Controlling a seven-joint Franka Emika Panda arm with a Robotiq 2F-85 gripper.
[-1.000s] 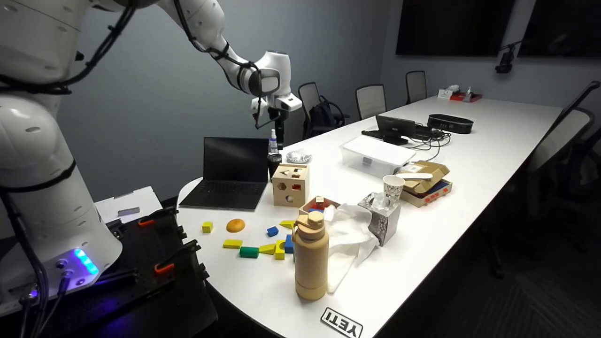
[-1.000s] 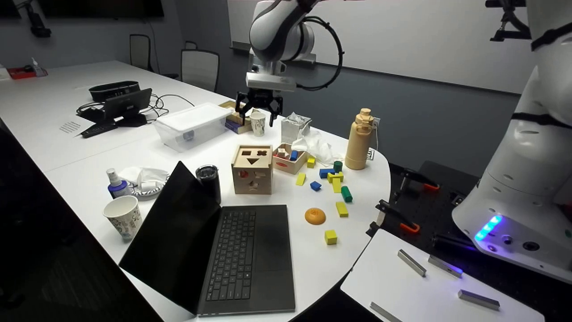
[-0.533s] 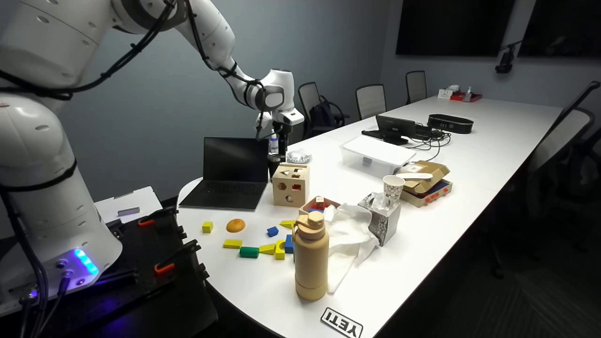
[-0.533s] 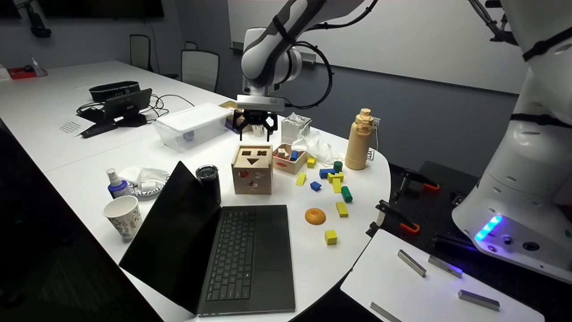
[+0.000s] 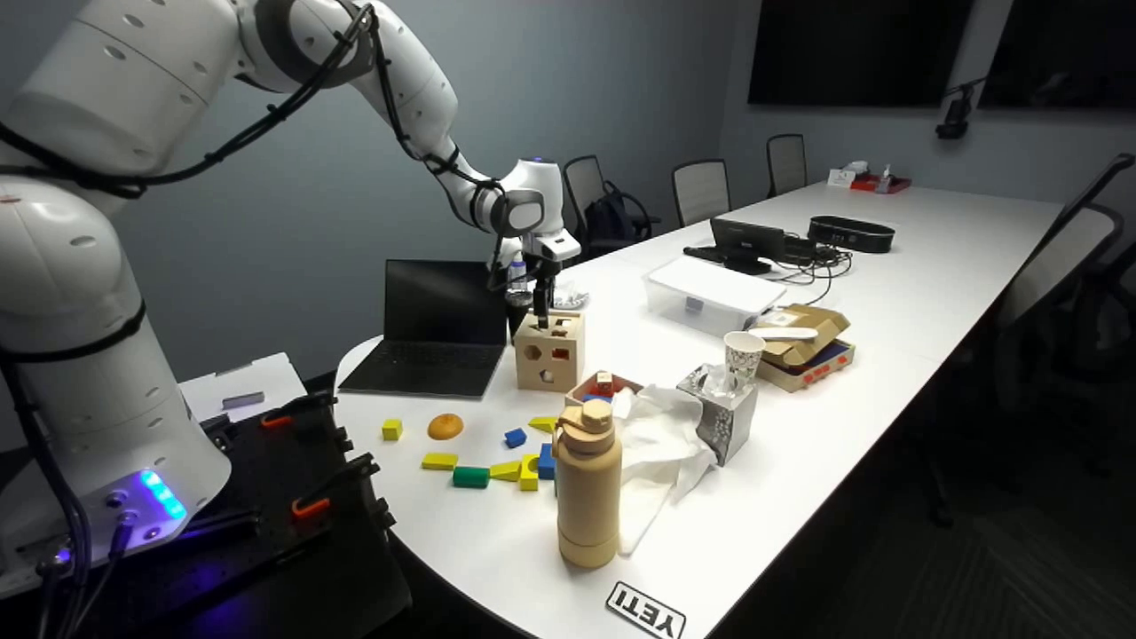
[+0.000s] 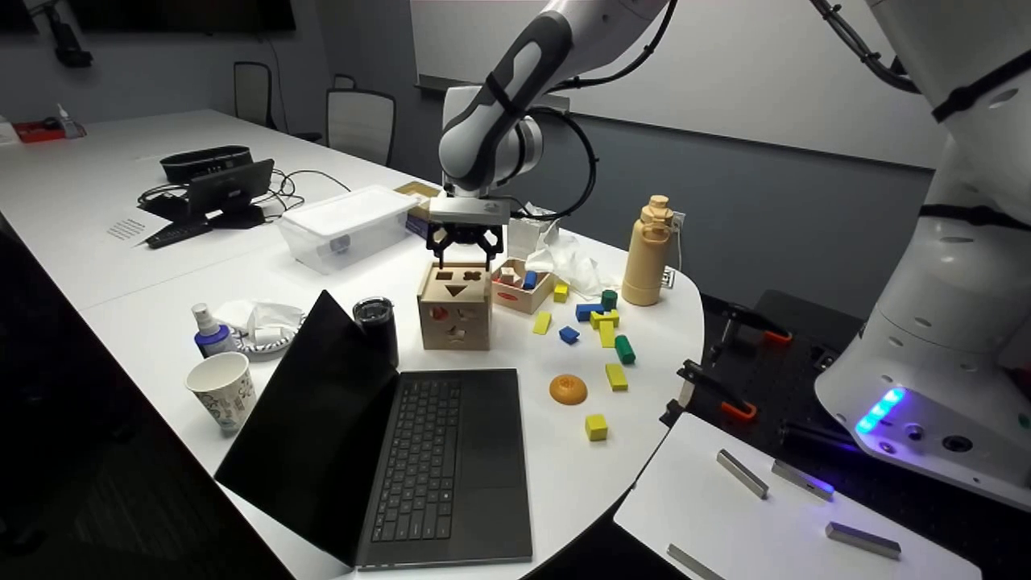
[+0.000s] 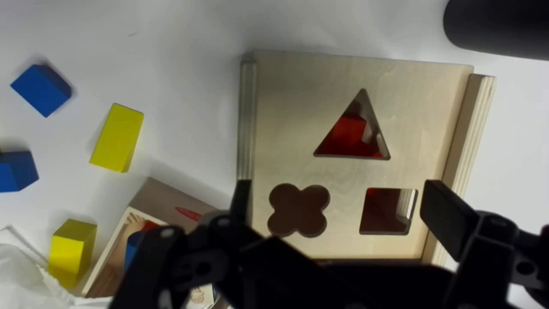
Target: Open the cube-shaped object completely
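Observation:
The cube-shaped object (image 5: 535, 374) is a light-wood box with cut-out holes. It stands upright on the table beside the laptop and also shows in an exterior view (image 6: 437, 337). In the wrist view its top panel (image 7: 283, 128) lies between two raised side rails, with triangle, clover and square holes. The panel covers the top. Something red shows inside through the holes. My gripper (image 6: 465, 265) is open and empty, pointing down, with fingertips at or just above the box's far top edge. In the wrist view the gripper (image 7: 342, 193) spans the panel's width, one finger near each rail. Contact cannot be told.
A laptop (image 6: 451, 467) and a black tumbler (image 6: 378, 326) stand close to the box. An open wooden tray (image 6: 519, 300) with blocks is beside it. Several loose blocks (image 6: 616, 376), a tan bottle (image 6: 644, 258), tissues (image 6: 573, 266) and a clear lidded bin (image 6: 346, 234) are around.
My gripper has come down from the air to the top of the box, with fingers still open. The box and its top panel have not moved.

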